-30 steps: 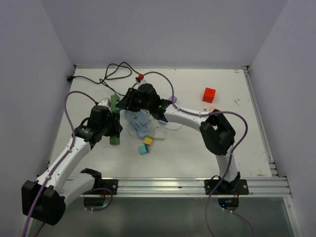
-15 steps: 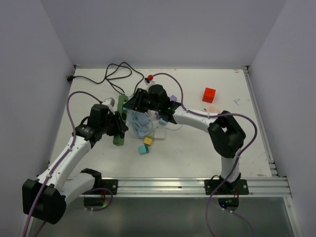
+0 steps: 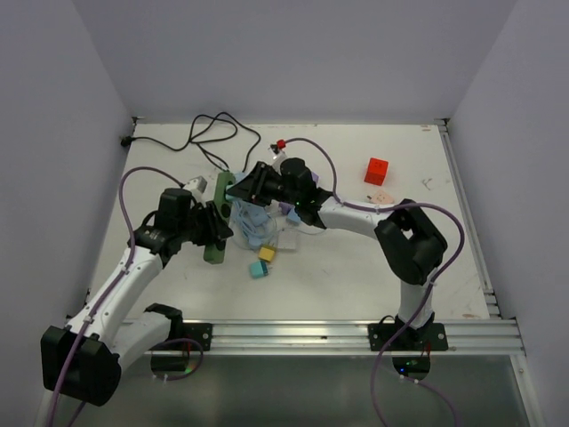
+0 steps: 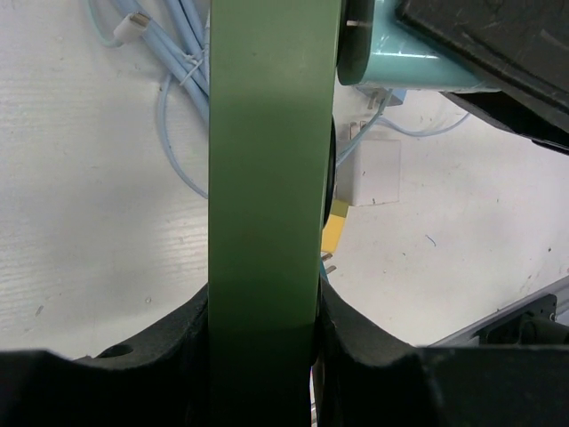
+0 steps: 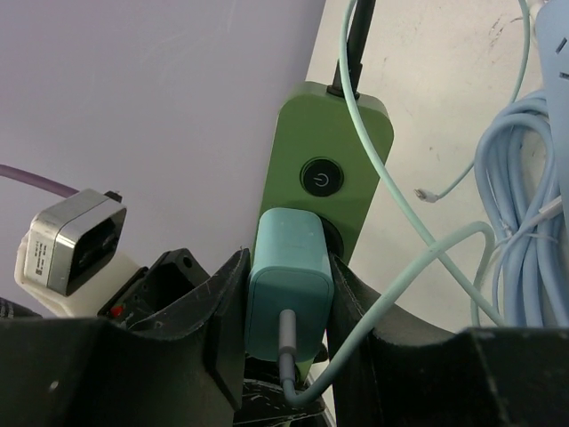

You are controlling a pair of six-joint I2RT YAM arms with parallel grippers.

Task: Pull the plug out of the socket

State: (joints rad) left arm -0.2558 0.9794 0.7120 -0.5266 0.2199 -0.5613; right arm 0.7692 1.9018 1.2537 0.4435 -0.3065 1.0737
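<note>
Red cube, yellow cube, teal cube, pale blue cable bundle, perhaps a white charger.

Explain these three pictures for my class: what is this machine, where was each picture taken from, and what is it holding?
Two robot arms, left and right, are bolted at the near edge of the table. The wide picture looks down from above and behind them; the other two come from a camera on each wrist. The left gripper is clamped on a green power strip. The right gripper grips a teal plug that appears still seated in the strip. Also on the table: a red cube, a yellow block, a teal block, a bundle of pale blue cable and a black cord.
</note>
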